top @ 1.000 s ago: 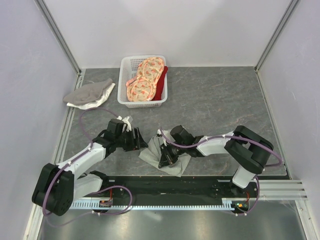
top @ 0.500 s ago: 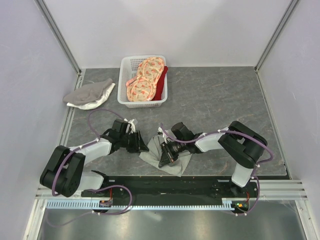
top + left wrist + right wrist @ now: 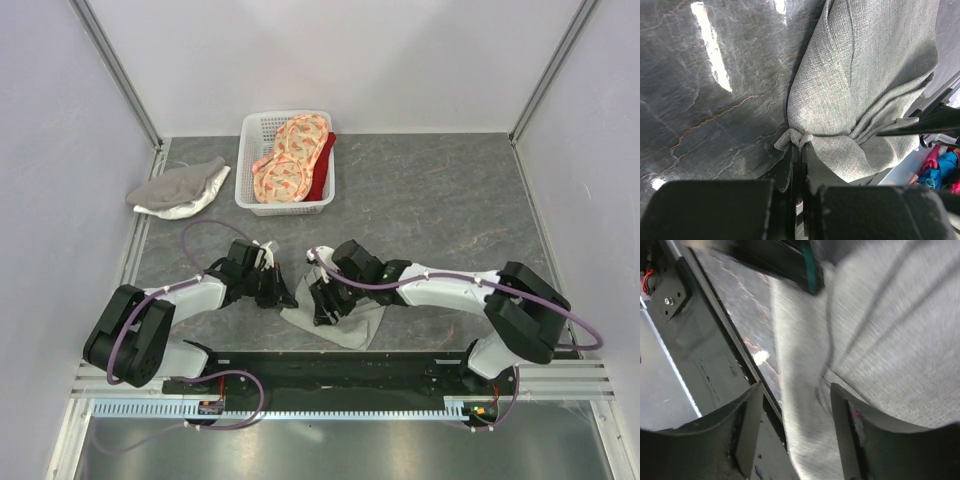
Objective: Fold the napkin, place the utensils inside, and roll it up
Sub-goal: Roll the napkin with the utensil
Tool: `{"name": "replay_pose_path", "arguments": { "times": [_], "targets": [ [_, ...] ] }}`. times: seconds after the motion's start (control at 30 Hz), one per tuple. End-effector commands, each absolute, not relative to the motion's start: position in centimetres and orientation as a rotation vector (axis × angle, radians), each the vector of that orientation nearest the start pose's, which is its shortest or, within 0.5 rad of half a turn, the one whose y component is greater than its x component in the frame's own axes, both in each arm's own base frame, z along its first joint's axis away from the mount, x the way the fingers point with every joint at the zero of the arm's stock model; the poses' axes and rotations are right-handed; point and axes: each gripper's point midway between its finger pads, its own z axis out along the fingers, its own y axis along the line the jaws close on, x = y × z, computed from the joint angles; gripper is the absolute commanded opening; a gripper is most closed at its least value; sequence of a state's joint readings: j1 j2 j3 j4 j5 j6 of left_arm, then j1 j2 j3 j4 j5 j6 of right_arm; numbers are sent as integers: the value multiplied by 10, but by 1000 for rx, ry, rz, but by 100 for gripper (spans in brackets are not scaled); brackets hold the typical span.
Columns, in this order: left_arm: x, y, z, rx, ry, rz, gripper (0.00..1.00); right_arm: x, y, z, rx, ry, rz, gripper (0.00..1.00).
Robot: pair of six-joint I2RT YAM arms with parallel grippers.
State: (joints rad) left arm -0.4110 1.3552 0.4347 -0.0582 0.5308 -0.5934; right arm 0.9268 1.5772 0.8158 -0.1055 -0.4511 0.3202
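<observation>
Napkin (image 3: 860,75) corner pinched between left jaws; right jaws spread just over it.

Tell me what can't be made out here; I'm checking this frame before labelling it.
- Top view: the right gripper and its arm cover the middle of the napkin.
- Right wrist view: blur smears the napkin's folds.
- Left wrist view: the left gripper hides the pinched corner's tip, and the frame's top edge cuts off the napkin.
- Fork: not seen in any view; possibly inside the napkin.
</observation>
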Motion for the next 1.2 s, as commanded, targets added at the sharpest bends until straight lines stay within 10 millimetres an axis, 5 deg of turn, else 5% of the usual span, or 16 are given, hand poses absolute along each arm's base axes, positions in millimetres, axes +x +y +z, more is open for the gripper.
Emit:
{"name": "replay_pose_path", "arguments": {
  "times": [0.0,0.13,0.47,0.53,0.6,0.73,0.83,1.17],
  "targets": [
    [174,-196,7,-31,2777,-999,2,162,344,80,-1079,2256,687,67],
    [174,-196,8,-32,2783,-996,2,157,354,73,-1161,2190,539,76],
    [176,-197,8,-28,2784,-995,2,133,364,28,-1322,2233,468,73],
    [177,-198,10,-24,2778,-1001,2,130,360,17,-1326,2266,452,66],
    [179,-199,13,-14,2764,-1013,3,126,357,10,-1327,2294,455,45],
    [190,-198,29,-17,2708,-983,47,114,355,6,-1352,2332,525,29],
    [201,-190,44,-45,2651,-921,63,110,352,5,-1351,2351,607,24],
    [201,-178,61,-63,2530,-891,69,104,345,9,-1295,2433,1143,18]
  ]
}}
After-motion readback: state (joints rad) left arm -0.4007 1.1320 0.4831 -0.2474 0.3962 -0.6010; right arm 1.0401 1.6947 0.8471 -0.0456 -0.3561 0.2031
